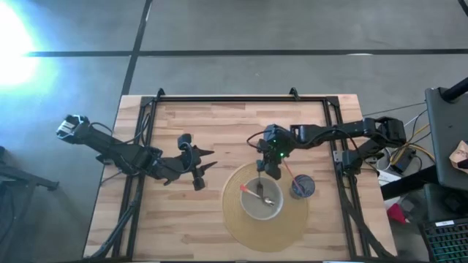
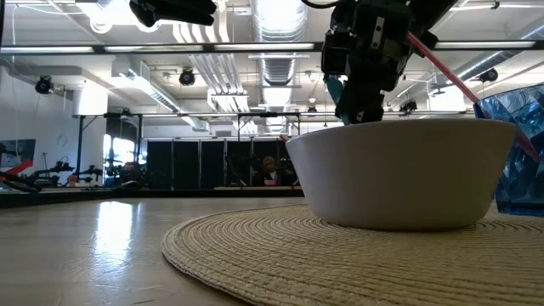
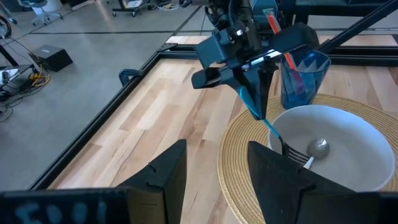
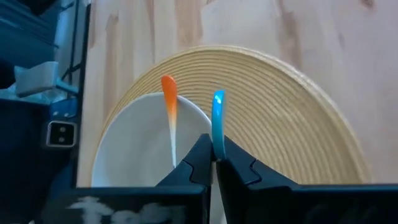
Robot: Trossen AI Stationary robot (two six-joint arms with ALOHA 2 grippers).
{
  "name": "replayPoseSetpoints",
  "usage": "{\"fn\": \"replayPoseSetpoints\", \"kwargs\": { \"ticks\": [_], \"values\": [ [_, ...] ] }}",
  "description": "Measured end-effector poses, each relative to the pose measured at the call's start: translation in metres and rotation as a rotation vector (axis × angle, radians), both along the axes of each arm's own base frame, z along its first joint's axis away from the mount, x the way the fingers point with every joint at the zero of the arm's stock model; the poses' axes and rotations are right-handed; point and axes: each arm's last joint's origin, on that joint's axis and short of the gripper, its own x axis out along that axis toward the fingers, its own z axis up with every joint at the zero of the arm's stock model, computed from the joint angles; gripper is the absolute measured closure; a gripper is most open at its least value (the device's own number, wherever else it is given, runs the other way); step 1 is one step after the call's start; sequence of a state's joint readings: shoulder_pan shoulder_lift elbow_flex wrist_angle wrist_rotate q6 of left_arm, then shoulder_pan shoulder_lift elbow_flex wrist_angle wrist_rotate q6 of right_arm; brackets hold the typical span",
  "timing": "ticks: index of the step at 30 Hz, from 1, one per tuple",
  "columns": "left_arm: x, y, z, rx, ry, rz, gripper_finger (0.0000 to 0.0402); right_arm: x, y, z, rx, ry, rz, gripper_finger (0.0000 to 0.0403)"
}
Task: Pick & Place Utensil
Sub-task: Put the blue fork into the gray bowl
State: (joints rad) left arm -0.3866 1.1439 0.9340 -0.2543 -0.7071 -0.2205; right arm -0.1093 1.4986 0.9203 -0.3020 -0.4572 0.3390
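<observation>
- I have the right gripper (image 1: 269, 175) above the white bowl (image 1: 263, 199), jaws pinched on the blue-handled utensil (image 3: 254, 106), its lower end inside the bowl.
- An orange-handled spoon (image 4: 170, 112) lies in the bowl, which sits on the woven mat (image 1: 292, 223); a blue cup (image 1: 302, 187) stands beside it.
- My left gripper (image 1: 205, 166) waits over the counter (image 1: 219, 131), jaws wide, empty.

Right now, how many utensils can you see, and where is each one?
3. A blue-handled utensil pinched in the right claw over the bowl, an orange-handled utensil lying in the bowl, a red-handled utensil in the blue cup. Others could be hidden.

Round woven placemat (image 1: 241, 226) (on table (image 1: 183, 226))
</observation>
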Motion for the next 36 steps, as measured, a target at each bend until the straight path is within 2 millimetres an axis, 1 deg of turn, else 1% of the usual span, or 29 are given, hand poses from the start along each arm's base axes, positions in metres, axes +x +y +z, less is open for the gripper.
{"fn": "replayPoseSetpoints", "kwargs": {
  "ticks": [5, 11, 17, 23, 30, 36],
  "values": [
    [0.0000, 0.0001, 0.0000, 0.000, 0.000, 0.000, 0.0239, -0.0005, 0.0015, 0.0004, 0.055, 0.006, 0.019, 0.0394],
    [0.0000, 0.0001, 0.0000, 0.000, 0.000, 0.000, 0.0239, -0.0019, 0.0019, -0.0003, 0.069, 0.022, 0.026, 0.0394],
    [0.0000, 0.0000, 0.0000, 0.000, 0.000, 0.000, 0.0239, -0.0024, 0.0020, -0.0004, 0.057, 0.018, 0.039, 0.0393],
    [0.0001, 0.0000, -0.0001, 0.000, 0.000, 0.000, 0.0239, -0.0055, 0.0023, -0.0026, 0.060, 0.058, 0.039, 0.0386],
    [0.0000, -0.0002, -0.0001, 0.001, 0.001, -0.001, 0.0239, -0.0059, 0.0017, -0.0032, 0.038, 0.066, 0.025, 0.0386],
    [0.0000, -0.0001, -0.0001, 0.000, 0.000, 0.000, 0.0239, -0.0088, 0.0002, -0.0057, -0.010, 0.112, -0.020, 0.0384]
  ]
}}
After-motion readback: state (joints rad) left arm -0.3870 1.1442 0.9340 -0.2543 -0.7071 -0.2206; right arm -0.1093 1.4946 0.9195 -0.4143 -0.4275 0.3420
